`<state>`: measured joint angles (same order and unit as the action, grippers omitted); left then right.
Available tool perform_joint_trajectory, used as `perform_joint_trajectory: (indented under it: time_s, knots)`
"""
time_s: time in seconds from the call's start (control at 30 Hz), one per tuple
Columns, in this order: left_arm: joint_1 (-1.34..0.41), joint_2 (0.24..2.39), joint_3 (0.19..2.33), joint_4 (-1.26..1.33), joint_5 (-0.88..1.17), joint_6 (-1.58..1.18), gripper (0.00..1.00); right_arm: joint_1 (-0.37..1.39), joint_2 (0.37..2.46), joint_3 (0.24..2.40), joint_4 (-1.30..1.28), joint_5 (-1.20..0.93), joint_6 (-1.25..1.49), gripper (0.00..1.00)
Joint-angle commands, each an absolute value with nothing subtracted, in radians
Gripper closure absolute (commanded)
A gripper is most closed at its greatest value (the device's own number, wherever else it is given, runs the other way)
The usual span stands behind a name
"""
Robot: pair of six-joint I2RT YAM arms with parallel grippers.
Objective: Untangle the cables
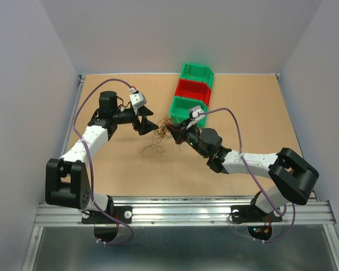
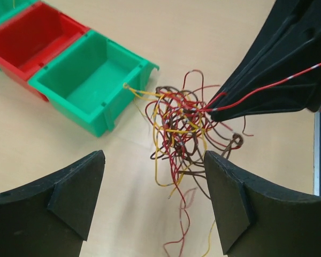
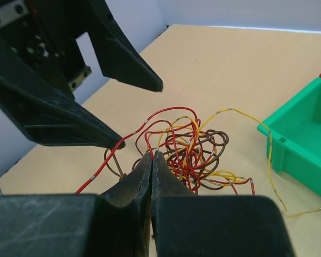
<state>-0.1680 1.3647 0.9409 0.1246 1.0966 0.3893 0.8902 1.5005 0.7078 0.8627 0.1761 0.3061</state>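
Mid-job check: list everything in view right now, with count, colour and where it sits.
cables: one tangled clump of many thin strands, red, yellow and brown, mid-table between the two tools; a few strands trail toward the near edge.
near green bin: one, green, just beyond the clump, nearest end of the bin row; a yellow strand reaches its corner.
red bin: one, red, middle of the row.
far green bin: one, green, far end of the row by the back edge.
table: one, tan, under everything.
left tool: one, black, open, pointing at the clump.
right tool: one, black, shut on a red strand of the cables.
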Motion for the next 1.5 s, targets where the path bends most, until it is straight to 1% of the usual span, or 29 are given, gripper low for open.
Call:
perform_joint_trajectory:
  time_s: [0.0,0.33,0.37,0.43,0.5,0.53,0.57,0.6,0.63,0.7,0.73,0.9,1.07,1.1,1.2,1.23,1.27,1.3,1.4,1.43,1.47]
  knots:
    - [-0.167,1.420,1.009,0.046,1.135,0.472,0.15,0.890,1.497,0.735,0.911,0.147,0.290,0.99]
    - [-0.198,1.503,1.055,0.002,1.140,0.491,0.16,0.891,1.476,0.729,0.914,0.100,0.298,1.00]
    - [-0.202,1.508,1.058,-0.018,1.149,0.498,0.16,0.891,1.476,0.729,0.914,0.097,0.301,0.99]
    - [-0.213,1.529,1.074,-0.044,1.167,0.515,0.20,0.891,1.479,0.729,0.914,0.094,0.304,0.99]
    - [-0.227,1.554,1.092,-0.084,1.170,0.538,0.29,0.891,1.480,0.729,0.917,0.089,0.307,0.99]
    - [-0.232,1.562,1.101,-0.104,1.170,0.554,0.35,0.891,1.480,0.730,0.916,0.086,0.308,0.99]
    - [-0.244,1.580,1.111,-0.154,1.169,0.602,0.52,0.891,1.479,0.730,0.917,0.081,0.311,1.00]
    - [-0.247,1.588,1.132,-0.175,1.167,0.620,0.59,0.891,1.477,0.729,0.916,0.077,0.310,1.00]
    - [-0.250,1.595,1.140,-0.189,1.169,0.633,0.75,0.890,1.474,0.727,0.914,0.072,0.310,0.99]
    - [-0.247,1.612,1.157,-0.233,1.164,0.672,0.95,0.891,1.460,0.715,0.914,0.081,0.307,0.99]
    - [-0.244,1.615,1.170,-0.242,1.157,0.675,1.00,0.891,1.435,0.706,0.914,0.093,0.305,0.99]
    - [-0.175,1.612,1.172,-0.215,1.161,0.626,1.00,0.891,1.321,0.596,0.867,0.221,0.269,0.99]
    - [-0.085,1.623,1.177,-0.141,1.141,0.517,1.00,0.891,1.166,0.471,0.775,0.421,0.244,0.99]
    - [-0.062,1.621,1.172,-0.108,1.120,0.500,1.00,0.891,1.101,0.450,0.759,0.490,0.242,1.00]
    - [-0.029,1.612,1.148,-0.051,1.069,0.428,1.00,0.891,0.968,0.350,0.736,0.605,0.233,0.99]
    - [-0.011,1.603,1.131,-0.011,1.060,0.413,1.00,0.890,0.863,0.321,0.736,0.686,0.224,0.99]
    - [-0.008,1.597,1.121,-0.005,1.048,0.399,1.00,0.890,0.812,0.280,0.729,0.724,0.212,1.00]
    - [-0.008,1.582,1.108,0.044,1.028,0.370,1.00,0.890,0.701,0.258,0.723,0.776,0.203,0.99]
    - [-0.008,1.540,1.083,0.099,0.962,0.332,1.00,0.890,0.530,0.189,0.719,0.795,0.210,0.99]
    - [-0.008,1.526,1.072,0.119,0.939,0.318,1.00,0.890,0.529,0.180,0.721,0.807,0.213,0.99]
    - [-0.003,1.494,1.048,0.156,0.901,0.298,1.00,0.890,0.468,0.158,0.719,0.822,0.212,1.00]
